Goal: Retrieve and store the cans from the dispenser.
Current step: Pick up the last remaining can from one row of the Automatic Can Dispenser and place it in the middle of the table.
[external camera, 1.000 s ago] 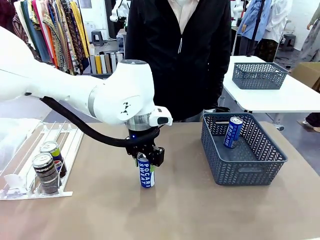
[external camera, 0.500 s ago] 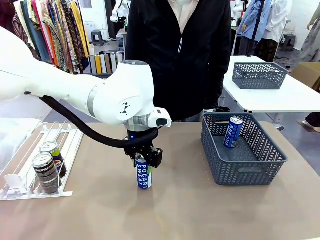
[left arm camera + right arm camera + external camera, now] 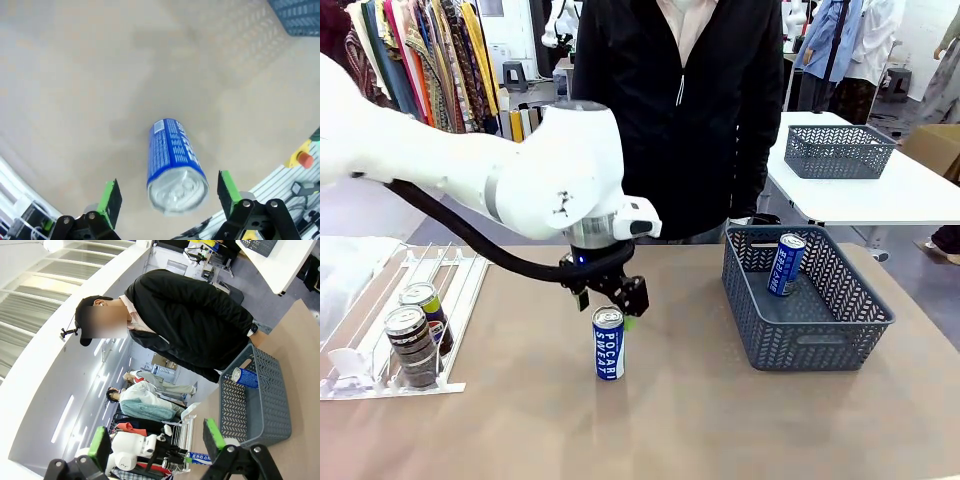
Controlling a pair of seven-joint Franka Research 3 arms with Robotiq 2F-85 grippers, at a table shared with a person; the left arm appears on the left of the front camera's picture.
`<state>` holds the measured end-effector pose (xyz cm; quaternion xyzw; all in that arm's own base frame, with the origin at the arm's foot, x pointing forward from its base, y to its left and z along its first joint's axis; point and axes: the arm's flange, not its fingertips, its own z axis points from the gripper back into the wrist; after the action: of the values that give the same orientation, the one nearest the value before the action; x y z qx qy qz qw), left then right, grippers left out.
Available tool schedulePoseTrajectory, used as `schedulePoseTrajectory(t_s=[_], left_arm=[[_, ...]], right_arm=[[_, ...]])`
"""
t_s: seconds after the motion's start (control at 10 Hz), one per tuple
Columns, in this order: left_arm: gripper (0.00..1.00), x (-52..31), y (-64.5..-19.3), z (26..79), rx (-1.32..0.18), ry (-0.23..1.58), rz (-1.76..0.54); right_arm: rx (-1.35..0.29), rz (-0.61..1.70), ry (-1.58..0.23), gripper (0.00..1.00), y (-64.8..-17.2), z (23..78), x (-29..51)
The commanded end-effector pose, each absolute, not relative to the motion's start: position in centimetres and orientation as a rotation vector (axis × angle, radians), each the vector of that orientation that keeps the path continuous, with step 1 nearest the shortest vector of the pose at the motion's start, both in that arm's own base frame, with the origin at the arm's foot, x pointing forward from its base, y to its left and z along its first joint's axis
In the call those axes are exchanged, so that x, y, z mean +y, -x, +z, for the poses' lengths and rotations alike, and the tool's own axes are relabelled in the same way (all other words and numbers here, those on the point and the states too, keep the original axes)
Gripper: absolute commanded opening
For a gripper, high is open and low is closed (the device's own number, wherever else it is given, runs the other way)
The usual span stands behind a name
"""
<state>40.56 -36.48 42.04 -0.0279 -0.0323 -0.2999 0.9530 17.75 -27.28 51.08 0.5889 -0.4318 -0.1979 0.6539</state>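
Note:
A blue can [image 3: 608, 345] with white lettering stands upright on the table's middle. My left gripper [image 3: 612, 297] hangs open just above it, apart from it. In the left wrist view the can [image 3: 172, 160] stands below and between the spread green pads [image 3: 111, 197], untouched. The white dispenser [image 3: 455, 275] lies at the left; at its low end are a black Pepsi-logo can [image 3: 423, 303] and a dark patterned can [image 3: 412, 347]. Another blue can [image 3: 786, 265] leans inside the grey basket [image 3: 810, 345] on the right. My right gripper [image 3: 156, 440] is open and holds nothing.
A person in a black jacket [image 3: 680, 110] stands at the far side, close to the table. A second mesh basket [image 3: 838, 150] sits on a white table at the back right. The right wrist view also catches the grey basket [image 3: 265, 415] from the side.
My left gripper has opened, let go of the blue can and risen a little. The can now stands free on the table.

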Motion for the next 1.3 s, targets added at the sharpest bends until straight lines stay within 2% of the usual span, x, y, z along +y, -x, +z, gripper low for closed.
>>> schedulePoseTrajectory(t_s=[0.0, 0.3, 0.5, 0.8, 0.9, 1.0, 1.2], left_arm=[[1.00, -32.8, -38.3, 47.0, -0.138, 0.134, -0.567], [1.00, -22.7, -35.1, 57.1, -0.255, 0.423, -0.535], [1.00, -12.7, -34.1, 60.2, -0.386, 0.632, -0.370], [1.00, 3.0, -31.3, 57.9, -0.501, 0.966, -0.089], [1.00, 6.3, -29.8, 56.4, -0.527, 1.016, 0.032], [1.00, 8.5, -28.9, 55.2, -0.535, 1.078, 0.041], [1.00, 8.9, -29.2, 54.3, -0.468, 1.025, 0.026]], right_arm=[[-1.018, -0.429, -1.344, 1.00, -18.1, 51.3, -27.3], [-1.018, -0.429, -1.344, 1.00, -18.1, 51.3, -27.3], [-1.018, -0.429, -1.344, 1.00, -18.1, 51.3, -27.3], [-1.018, -0.429, -1.344, 1.00, -18.1, 51.3, -27.3], [-1.018, -0.429, -1.344, 1.00, -18.1, 51.3, -27.3], [-1.018, -0.429, -1.344, 1.00, -18.1, 51.3, -27.3], [-1.018, -0.429, -1.344, 1.00, -18.1, 51.3, -27.3]])
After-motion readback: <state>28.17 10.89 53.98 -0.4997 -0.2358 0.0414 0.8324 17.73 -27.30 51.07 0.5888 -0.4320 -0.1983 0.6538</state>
